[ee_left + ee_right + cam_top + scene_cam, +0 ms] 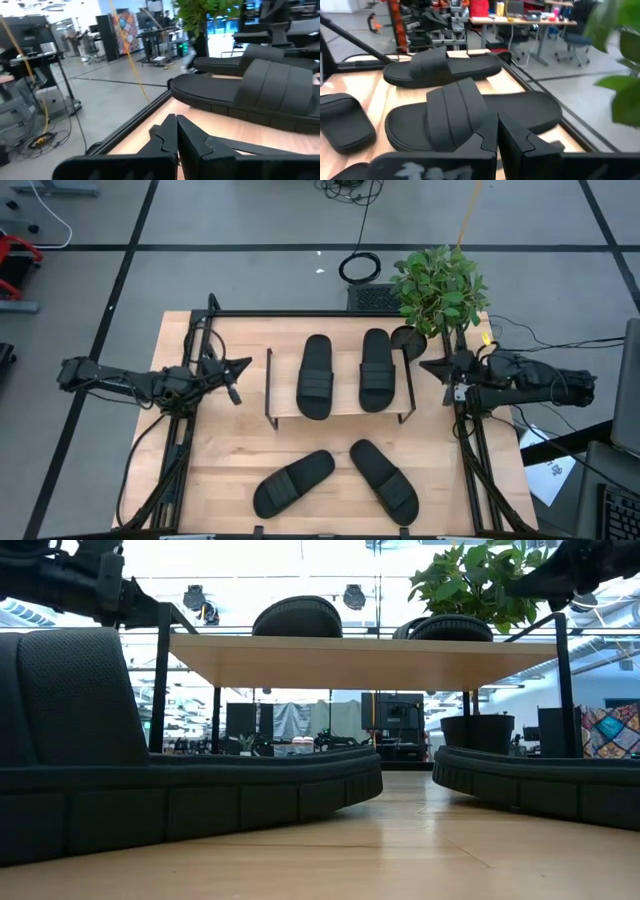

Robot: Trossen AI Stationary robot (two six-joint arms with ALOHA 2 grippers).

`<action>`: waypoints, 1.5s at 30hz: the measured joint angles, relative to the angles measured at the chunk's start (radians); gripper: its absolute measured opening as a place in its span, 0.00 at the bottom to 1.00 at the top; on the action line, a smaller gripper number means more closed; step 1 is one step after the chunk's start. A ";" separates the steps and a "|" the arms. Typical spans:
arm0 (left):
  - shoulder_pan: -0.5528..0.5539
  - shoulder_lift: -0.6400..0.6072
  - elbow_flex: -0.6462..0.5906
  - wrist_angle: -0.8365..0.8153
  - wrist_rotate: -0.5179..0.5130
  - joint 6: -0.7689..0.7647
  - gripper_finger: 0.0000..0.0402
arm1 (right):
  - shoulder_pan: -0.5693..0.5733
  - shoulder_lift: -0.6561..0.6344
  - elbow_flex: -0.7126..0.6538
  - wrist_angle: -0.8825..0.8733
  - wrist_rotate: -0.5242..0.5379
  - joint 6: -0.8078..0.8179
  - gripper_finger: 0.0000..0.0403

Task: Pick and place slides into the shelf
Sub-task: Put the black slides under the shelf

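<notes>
Two black slides (316,375) (377,370) lie side by side, soles down, on the shelf's top board (346,385). The low view shows the board (370,658) on its thin black legs. Two more slides (293,483) (384,480) lie soles down on the table in front of the shelf, angled toward each other. My left gripper (240,366) hovers shut at the shelf's left side, clear of everything. Its closed fingers (176,125) point toward the slides on the shelf. My right gripper (427,366) hovers shut at the shelf's right side, with its fingers (497,125) together and nothing held.
A potted plant (440,285) stands at the far right corner of the table, close behind my right gripper. Black frame rails run along the table's left (185,430) and right (470,450) sides. A coiled cable (360,268) lies on the floor beyond.
</notes>
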 joint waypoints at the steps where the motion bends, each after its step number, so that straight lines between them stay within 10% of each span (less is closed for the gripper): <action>1: 0.000 0.000 0.002 -0.012 -0.023 -0.018 0.00 | 0.000 0.000 0.007 -0.021 0.016 0.022 0.00; 12: -0.016 0.076 0.002 -0.191 0.017 -0.295 0.00 | 0.000 0.002 0.018 -0.119 0.144 0.164 0.00; 33: -0.109 0.268 0.002 -0.098 -0.044 -0.284 0.00 | 0.000 0.082 0.017 -0.117 0.082 0.178 0.00; 39: -0.109 0.255 0.002 -0.109 -0.131 -0.257 0.00 | 0.000 0.082 0.018 0.000 -0.096 -0.043 0.00; 45: -0.109 0.248 0.003 -0.104 -0.125 -0.175 0.02 | 0.000 0.081 0.072 0.152 -0.508 -0.162 0.00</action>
